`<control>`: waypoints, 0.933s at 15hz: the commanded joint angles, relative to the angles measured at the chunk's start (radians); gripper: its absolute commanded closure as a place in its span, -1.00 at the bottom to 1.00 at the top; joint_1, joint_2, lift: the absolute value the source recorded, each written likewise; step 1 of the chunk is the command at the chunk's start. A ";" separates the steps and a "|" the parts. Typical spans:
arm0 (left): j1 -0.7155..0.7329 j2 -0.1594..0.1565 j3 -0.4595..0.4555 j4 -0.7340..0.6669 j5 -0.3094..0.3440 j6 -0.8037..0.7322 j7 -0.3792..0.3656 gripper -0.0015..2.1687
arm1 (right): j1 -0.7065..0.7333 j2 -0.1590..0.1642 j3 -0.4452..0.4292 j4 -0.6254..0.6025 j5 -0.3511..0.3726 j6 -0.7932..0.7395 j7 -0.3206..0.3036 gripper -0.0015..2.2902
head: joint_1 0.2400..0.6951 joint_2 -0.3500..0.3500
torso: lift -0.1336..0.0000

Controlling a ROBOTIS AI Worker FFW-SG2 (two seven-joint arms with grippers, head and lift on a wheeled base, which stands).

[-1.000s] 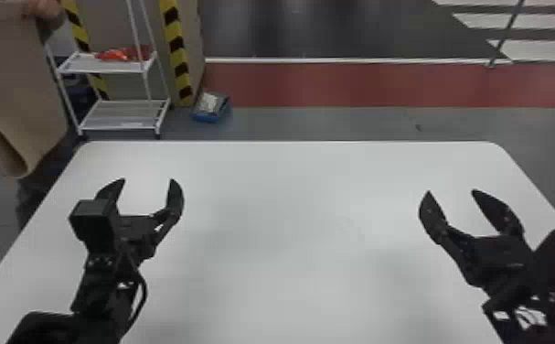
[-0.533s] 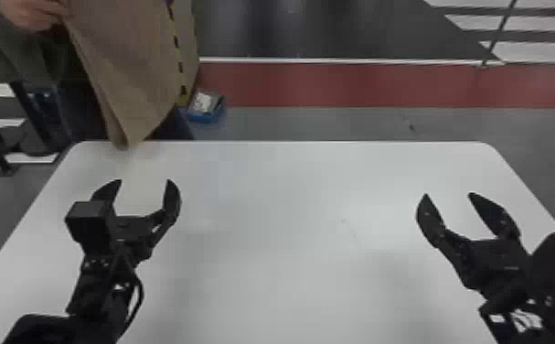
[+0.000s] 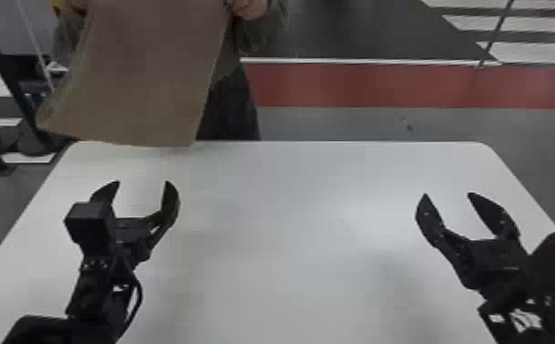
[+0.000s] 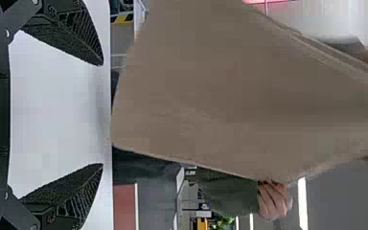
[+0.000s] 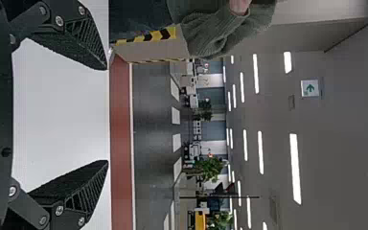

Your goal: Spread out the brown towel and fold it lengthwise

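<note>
A person's two hands hold up the brown towel [image 3: 139, 77] by its upper part in the head view, its lower edge hanging at the table's far left edge. Nearer on the left, my left gripper [image 3: 141, 185] stands open over the white table [image 3: 299, 238], with nothing between its fingers. On the right side my right gripper [image 3: 447, 196] is open and holds nothing. In the left wrist view the towel [image 4: 220, 96] hangs beyond the left gripper [image 4: 100, 114], not touching it. The right wrist view has the right gripper [image 5: 106, 115] with its fingers wide apart.
The person stands behind the table's far left edge, sleeves and hands around the towel. A dark stand [image 3: 4, 77] rises from the floor at the far left, and a thin pole [image 3: 495, 34] stands far back on the right.
The person has moved from the far left toward the right, bringing the towel to the table's far edge, where it hangs broader, held by both hands. Both arms are practically still, their grippers open throughout.
</note>
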 commanded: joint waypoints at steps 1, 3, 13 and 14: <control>0.000 0.000 -0.002 -0.001 -0.001 0.000 0.000 -0.87 | 0.002 0.000 -0.003 0.000 -0.001 0.000 0.000 -0.82 | 1.00 -0.07 | -0.87; -0.001 -0.001 -0.002 0.001 -0.001 0.000 0.000 -0.87 | 0.003 0.000 -0.006 0.000 -0.004 0.000 0.002 -0.82 | 1.00 -0.08 | -0.87; -0.001 -0.003 -0.004 0.010 -0.001 0.000 0.000 -0.87 | 0.002 0.000 -0.010 0.000 -0.004 0.000 0.002 -0.82 | 1.00 -0.09 | -0.87; -0.003 -0.003 -0.004 0.012 -0.001 0.000 0.000 -0.87 | 0.002 0.000 -0.010 0.000 -0.004 0.000 0.002 -0.82 | 1.00 -0.09 | -0.87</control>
